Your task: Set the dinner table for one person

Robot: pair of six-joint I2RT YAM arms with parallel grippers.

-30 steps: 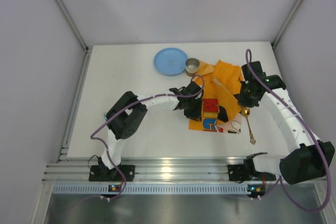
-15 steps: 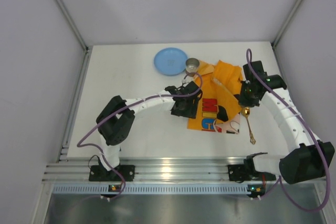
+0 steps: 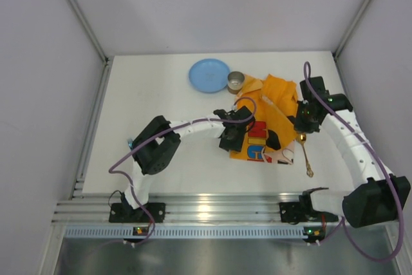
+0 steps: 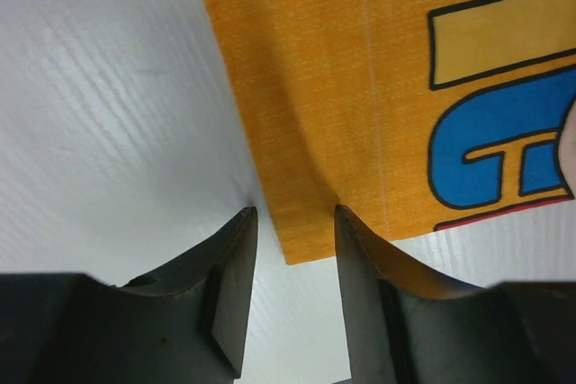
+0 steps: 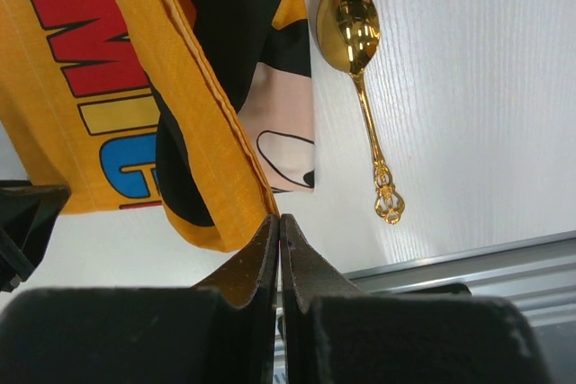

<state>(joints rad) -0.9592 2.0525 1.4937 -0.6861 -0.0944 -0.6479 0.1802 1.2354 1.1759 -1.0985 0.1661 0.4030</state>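
The orange Mickey Mouse cloth [image 3: 273,111] lies crumpled on the right middle of the white dinner table [image 3: 148,107]. My left gripper [image 3: 232,141] is open at the cloth's near left corner; in the left wrist view my left gripper [image 4: 294,213] has its jaws either side of the cloth's [image 4: 360,114] corner. My right gripper [image 3: 301,122] is shut on the cloth's right edge and holds it raised; in the right wrist view the cloth [image 5: 207,132] hangs from my right gripper [image 5: 278,219]. A gold spoon [image 3: 305,154] lies right of the cloth and also shows in the right wrist view [image 5: 360,87].
A blue plate [image 3: 209,75] sits at the back middle, with a small metal cup [image 3: 236,82] beside it touching the cloth's far edge. Grey walls enclose the table. An aluminium rail [image 3: 212,209] runs along the near edge.
The cloth's near left part, flat a second ago, still lies flat. My left gripper has shifted slightly to the near side, onto the corner. The right arm has barely moved.
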